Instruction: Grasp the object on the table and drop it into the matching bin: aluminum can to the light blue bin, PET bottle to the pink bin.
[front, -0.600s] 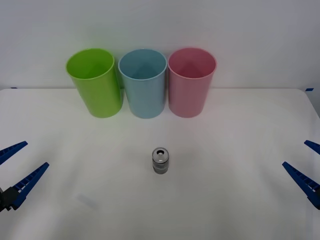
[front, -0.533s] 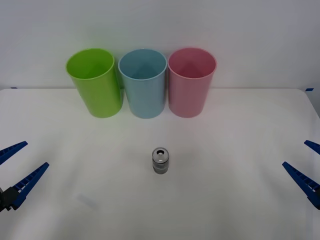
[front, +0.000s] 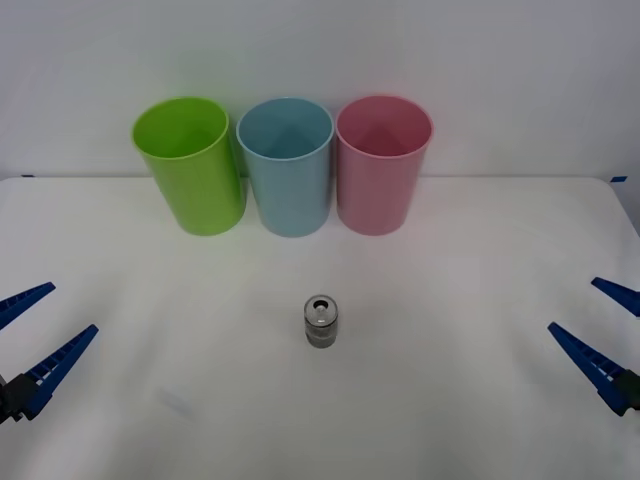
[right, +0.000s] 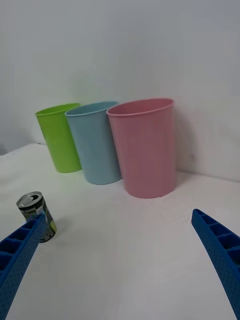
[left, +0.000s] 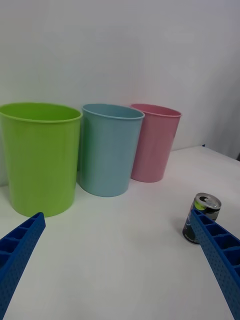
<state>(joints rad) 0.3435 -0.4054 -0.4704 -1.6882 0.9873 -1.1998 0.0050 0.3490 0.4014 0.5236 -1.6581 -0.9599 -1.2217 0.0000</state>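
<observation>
Right gripper (front: 600, 335) edged inward toward aluminum can (front: 321, 321).

This looks like a robot test bench in a lab rather than a home or shop. A plain white counter (front: 480, 400) runs back to a bare white wall, with no furnishing or clutter. Along the counter's far edge three plastic bins stand in a neat row: lime green bin (front: 190, 165), light blue bin (front: 288, 168), pink bin (front: 382, 165). A blue ribbed pincer shows at each side edge, left pincer (front: 35, 335) and right pincer (front: 600, 335).
</observation>
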